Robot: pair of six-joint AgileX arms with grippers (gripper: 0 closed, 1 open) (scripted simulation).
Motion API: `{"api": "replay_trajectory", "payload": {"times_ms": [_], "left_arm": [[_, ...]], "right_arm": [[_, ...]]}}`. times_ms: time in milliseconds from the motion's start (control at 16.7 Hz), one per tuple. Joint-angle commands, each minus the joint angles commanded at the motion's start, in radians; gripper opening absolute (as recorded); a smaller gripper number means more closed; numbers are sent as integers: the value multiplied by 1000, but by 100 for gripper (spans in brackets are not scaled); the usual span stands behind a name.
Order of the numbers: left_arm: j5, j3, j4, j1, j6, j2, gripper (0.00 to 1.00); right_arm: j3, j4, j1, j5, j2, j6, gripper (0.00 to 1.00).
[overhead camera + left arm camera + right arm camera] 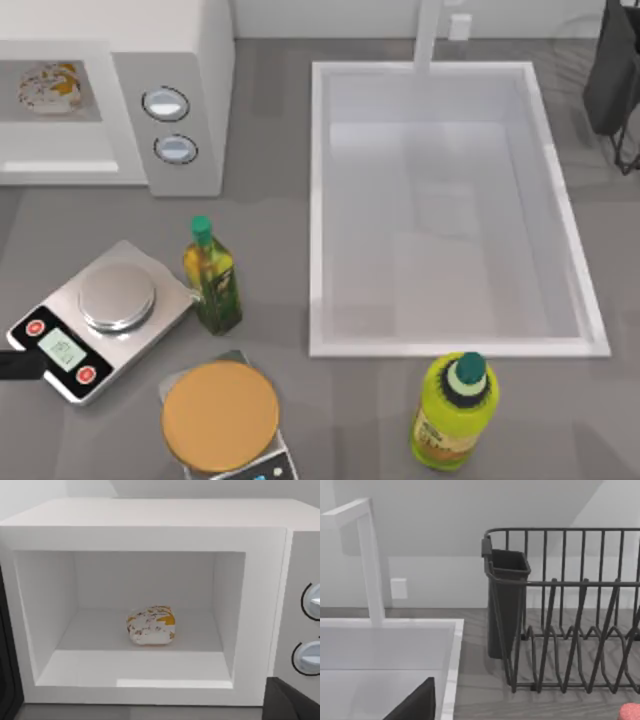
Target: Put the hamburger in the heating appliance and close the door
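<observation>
Grey table with sink [455, 345] | hamburger [150, 625] lies inside open microwave [150, 535] | door [6, 670] swung out, not yet shut | state of left and right tools: cannot tell | risk: careless push shifts microwave or door rebounds ajar

The left arm's black two-finger gripper [150, 696] is held level, with its wrist camera looking straight ahead toward the far left of the scene. Its jaws stand wide apart. One dark finger [292, 702] shows as a blunt black corner, and the other is out of view. Nothing is between them. In the top view, a short black sliver [20, 366] at the near left edge may be part of this arm. The right arm's black gripper [415, 706] shows as a dark wedge in its own wrist view, also held level.
</observation>
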Motion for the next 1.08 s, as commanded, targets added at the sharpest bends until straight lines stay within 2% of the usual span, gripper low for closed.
{"api": "replay_trajectory", "payload": {"times_ms": [420, 720, 1080], "left_arm": [[-141, -19, 87, -142, 0, 66, 0], [-148, -17, 91, -149, 0, 69, 0], [-245, 15, 104, -247, 2, 116, 0]], "right_arm": [[0, 0, 0, 0, 0, 0, 100], [0, 0, 0, 0, 0, 0, 100], [0, 0, 0, 0, 0, 0, 100]]}}
